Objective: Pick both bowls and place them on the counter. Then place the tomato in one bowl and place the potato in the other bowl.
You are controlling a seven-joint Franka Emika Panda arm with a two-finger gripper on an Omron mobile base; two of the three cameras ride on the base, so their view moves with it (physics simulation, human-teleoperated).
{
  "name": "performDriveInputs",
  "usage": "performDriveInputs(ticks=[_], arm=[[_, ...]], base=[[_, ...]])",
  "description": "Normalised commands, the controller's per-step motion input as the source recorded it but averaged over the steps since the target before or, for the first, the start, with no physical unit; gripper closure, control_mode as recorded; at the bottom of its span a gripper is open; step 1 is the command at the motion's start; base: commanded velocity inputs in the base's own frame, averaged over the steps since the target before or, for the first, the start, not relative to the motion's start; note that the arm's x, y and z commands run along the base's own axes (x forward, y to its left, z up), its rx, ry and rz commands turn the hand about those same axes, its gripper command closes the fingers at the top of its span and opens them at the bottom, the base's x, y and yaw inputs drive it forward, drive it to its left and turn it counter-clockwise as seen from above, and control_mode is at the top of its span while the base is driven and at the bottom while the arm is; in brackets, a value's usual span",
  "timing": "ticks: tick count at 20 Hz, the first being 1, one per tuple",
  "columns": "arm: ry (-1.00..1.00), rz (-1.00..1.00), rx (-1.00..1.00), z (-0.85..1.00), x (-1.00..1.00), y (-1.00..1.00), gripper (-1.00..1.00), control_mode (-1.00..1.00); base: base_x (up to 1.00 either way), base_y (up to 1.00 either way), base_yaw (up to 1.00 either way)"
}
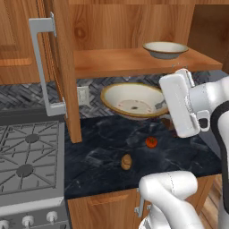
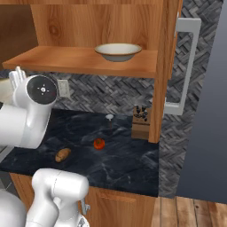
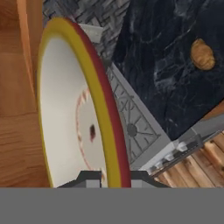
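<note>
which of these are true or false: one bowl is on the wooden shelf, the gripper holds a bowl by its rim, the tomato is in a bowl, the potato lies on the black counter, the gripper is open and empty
1. One bowl sits on the wooden shelf: true.
2. The gripper holds the other bowl by its rim: true, tilted above the counter.
3. The tomato is in a bowl: false, it lies on the counter.
4. The potato lies on the black counter: true.
5. The gripper is open and empty: false, it is shut on the bowl's rim.
</note>
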Motion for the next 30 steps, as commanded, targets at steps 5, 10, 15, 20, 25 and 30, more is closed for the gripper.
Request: performDriveInputs(ticks=[5,10,15,20,25,30], arm=[[0.21,0.0,0.01,-0.55,0.1,-0.04,1.0,-1.0],[0.15,0.01,0.03,-0.56,0.21,-0.01,1.0,-1.0],[0.11,0.0,0.03,-0.53,0.37,0.01,1.0,-1.0],[0.02,0.0,0.01,-0.44,0.52,0.07,1.0,-1.0],[0.03,0.0,0.03,-0.27,0.66,0.07,1.0,-1.0],[0.01,0.0,0.01,-0.24,0.68,0.07,1.0,-1.0]], base=[[0.0,0.0,0.0],[0.0,0.0,0.0],[0.0,0.0,0.0],[0.0,0.0,0.0],[0.0,0.0,0.0],[0.0,0.0,0.0]])
